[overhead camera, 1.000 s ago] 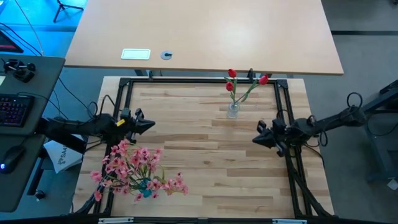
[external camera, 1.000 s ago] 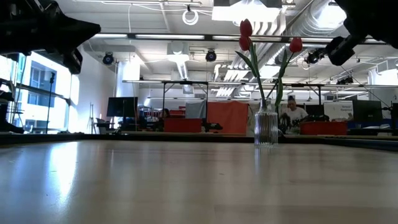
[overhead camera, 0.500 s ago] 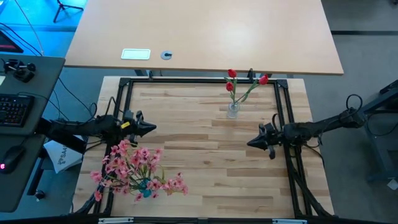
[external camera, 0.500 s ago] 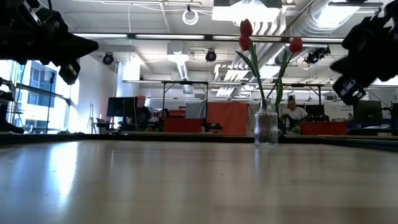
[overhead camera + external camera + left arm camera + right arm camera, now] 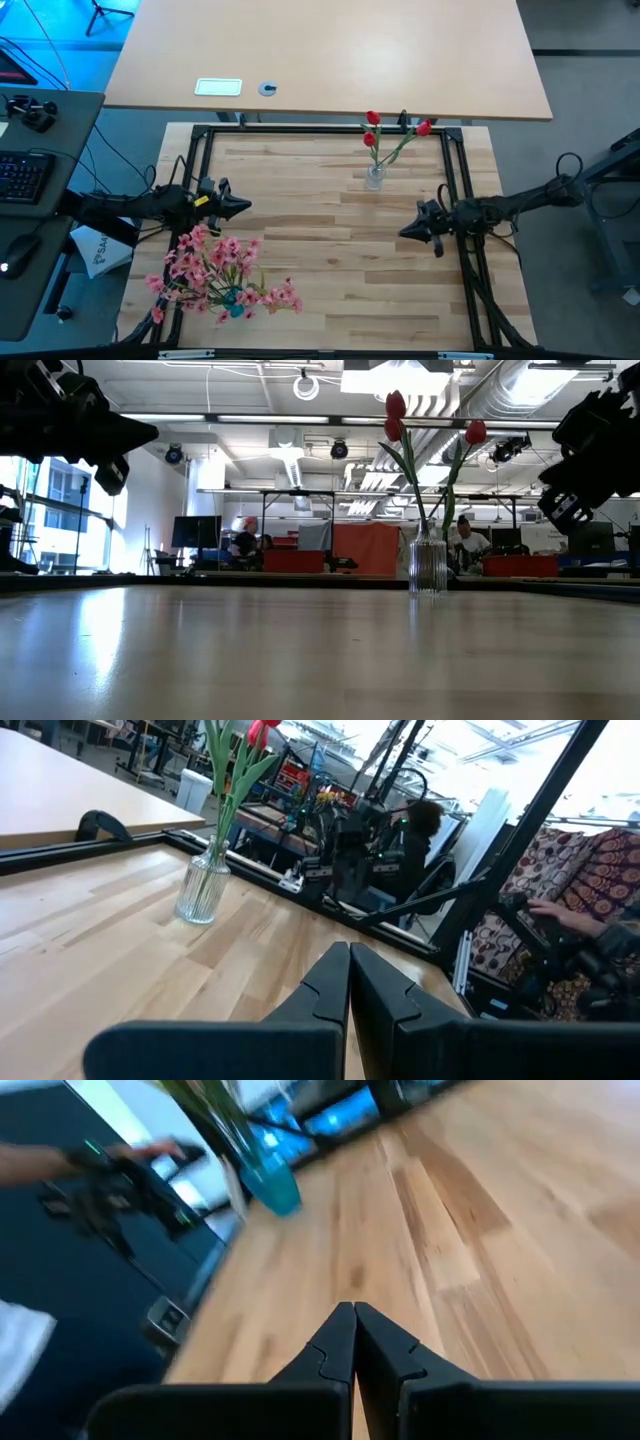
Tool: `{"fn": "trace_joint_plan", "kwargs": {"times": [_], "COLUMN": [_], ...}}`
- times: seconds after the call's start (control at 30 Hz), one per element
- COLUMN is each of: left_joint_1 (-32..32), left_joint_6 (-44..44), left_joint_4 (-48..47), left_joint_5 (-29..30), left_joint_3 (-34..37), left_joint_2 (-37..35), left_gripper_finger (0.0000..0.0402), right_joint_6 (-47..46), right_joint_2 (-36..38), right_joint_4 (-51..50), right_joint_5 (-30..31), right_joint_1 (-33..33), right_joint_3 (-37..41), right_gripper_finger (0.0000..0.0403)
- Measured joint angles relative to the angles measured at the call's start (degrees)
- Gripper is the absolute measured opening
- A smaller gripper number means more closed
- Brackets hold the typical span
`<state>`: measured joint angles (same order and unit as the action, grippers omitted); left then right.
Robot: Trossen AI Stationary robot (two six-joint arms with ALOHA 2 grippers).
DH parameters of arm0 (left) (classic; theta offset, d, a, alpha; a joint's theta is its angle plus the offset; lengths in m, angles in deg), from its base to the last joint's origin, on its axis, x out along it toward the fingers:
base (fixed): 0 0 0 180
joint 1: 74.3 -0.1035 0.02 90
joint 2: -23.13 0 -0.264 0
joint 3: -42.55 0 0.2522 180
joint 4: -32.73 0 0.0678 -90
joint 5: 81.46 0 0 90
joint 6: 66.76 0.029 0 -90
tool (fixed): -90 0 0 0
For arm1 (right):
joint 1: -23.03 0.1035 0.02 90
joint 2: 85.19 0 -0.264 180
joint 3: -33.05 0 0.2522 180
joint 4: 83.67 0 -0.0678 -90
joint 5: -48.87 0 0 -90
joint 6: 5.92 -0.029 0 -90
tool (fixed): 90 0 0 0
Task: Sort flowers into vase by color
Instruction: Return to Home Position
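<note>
Both claws clenched shut, holding nothing. Left gripper (image 5: 243, 205) hangs over the table's (image 5: 330, 270) left side, right gripper (image 5: 403, 232) over the right. Pink flowers (image 5: 213, 262) are in the blue vase (image 5: 233, 301) near the left one, and red flowers (image 5: 372, 120) are in the glass vase (image 5: 375, 178) toward the far edge.

High view, upper centre of the table (image 5: 330, 270): upright vase (image 5: 374, 179) holding the single-bud flowers (image 5: 372, 119). Lower left: second vase (image 5: 234, 303) holding the blossom sprays (image 5: 212, 262). Left side, just above the blossom sprays: left gripper (image 5: 245, 205). Right of centre, below the upright vase: right gripper (image 5: 403, 232). Vases well apart.
</note>
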<state>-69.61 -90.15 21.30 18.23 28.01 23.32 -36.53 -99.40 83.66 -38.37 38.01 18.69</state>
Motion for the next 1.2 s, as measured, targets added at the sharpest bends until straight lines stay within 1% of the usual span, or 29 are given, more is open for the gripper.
{"fn": "trace_joint_plan", "kwargs": {"times": [0.27,0.3,0.4,0.63,1.2], "left_joint_1": [0.00,0.00,0.02,0.02,0.02], "left_joint_6": [0.00,0.00,0.00,0.01,0.00], "left_joint_4": [-0.02,0.00,0.00,0.29,0.48], "left_joint_5": [-0.01,-0.02,-0.11,-0.11,-0.11], "left_joint_3": [0.04,0.04,0.04,0.09,0.09], "left_joint_2": [0.00,0.00,0.00,0.02,0.00], "left_gripper_finger": [0.0000,0.0000,0.0000,0.0000,0.0000], "right_joint_6": [0.02,0.00,0.01,0.00,0.00], "right_joint_2": [13.65,14.24,14.20,14.20,14.22], "right_joint_4": [0.24,0.65,2.12,0.32,0.34], "right_joint_5": [0.04,0.08,0.17,0.22,0.22], "right_joint_1": [-2.52,-3.17,-4.96,-7.48,-7.63], "right_joint_3": [0.02,0.02,0.02,0.04,0.04], "right_gripper_finger": [0.0000,0.0000,0.0000,0.0000,0.0000]}}
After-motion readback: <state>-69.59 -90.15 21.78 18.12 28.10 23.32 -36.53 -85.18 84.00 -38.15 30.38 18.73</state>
